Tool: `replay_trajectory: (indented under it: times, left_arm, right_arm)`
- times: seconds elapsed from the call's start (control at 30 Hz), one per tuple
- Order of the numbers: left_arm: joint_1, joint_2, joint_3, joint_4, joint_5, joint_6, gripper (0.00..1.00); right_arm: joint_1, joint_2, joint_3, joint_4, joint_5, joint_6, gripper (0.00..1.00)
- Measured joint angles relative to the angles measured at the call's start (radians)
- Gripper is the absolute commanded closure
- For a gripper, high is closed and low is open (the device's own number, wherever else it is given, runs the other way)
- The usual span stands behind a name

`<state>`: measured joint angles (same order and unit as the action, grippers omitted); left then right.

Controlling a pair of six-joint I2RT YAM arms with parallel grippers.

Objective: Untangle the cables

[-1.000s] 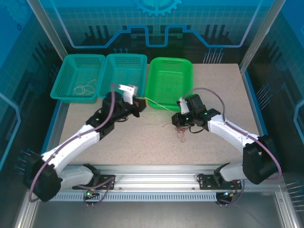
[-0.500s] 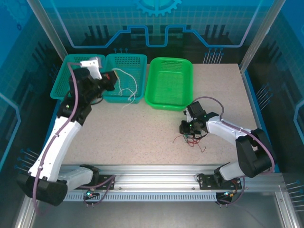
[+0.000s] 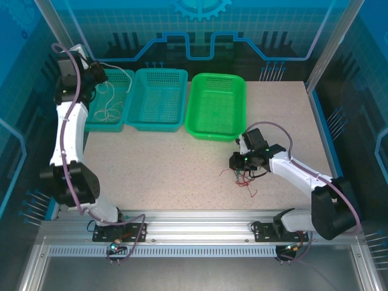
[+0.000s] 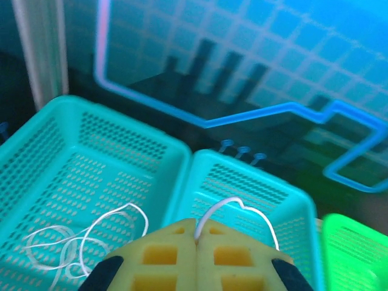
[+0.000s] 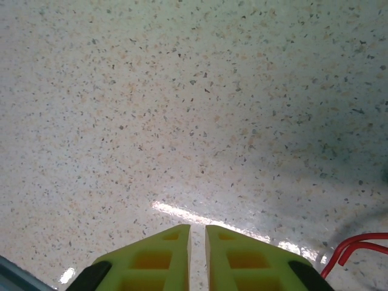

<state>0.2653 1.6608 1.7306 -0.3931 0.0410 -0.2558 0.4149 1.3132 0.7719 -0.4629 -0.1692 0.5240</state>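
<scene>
My left gripper (image 3: 97, 75) (image 4: 196, 225) is raised over the left teal basket (image 3: 107, 126) and is shut on a white cable (image 3: 119, 74) (image 4: 237, 204), which loops out from between its pads. More white cable (image 3: 109, 111) (image 4: 91, 235) lies coiled in that basket. On the table, a tangle of red and dark cables (image 3: 244, 180) sits right under my right gripper (image 3: 235, 162) (image 5: 197, 227). Its jaws stand a thin slit apart with nothing between the tips. A red cable (image 5: 357, 244) comes out beside the right finger; where it is gripped is hidden.
A second teal basket (image 3: 154, 126) and a bright green basket (image 3: 216, 136) stand in a row at the back of the speckled table (image 3: 163, 170). Frame posts rise at the back corners.
My left arm swung from the table's middle to the far left, carrying the white cable free of the tangle. My right gripper shifted slightly right, and the red and dark tangle went with it.
</scene>
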Motion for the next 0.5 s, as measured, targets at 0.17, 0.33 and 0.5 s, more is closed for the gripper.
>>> replay_trajectory:
  times: [0.17, 0.33, 0.5]
  left_arm:
    - [0.077, 0.144, 0.085, -0.082, 0.007, -0.017, 0.58]
    - [0.118, 0.15, 0.076, -0.129, 0.05, -0.046, 0.48]
    - [0.119, -0.029, -0.085, -0.053, 0.195, -0.144, 0.45]
  right_arm:
    - [0.0, -0.047, 0.002, -0.029, -0.003, 0.0, 0.86]
    - [-0.002, -0.08, 0.008, -0.046, -0.004, 0.0, 0.85]
    - [-0.002, -0.082, 0.024, -0.052, -0.012, 0.0, 0.87]
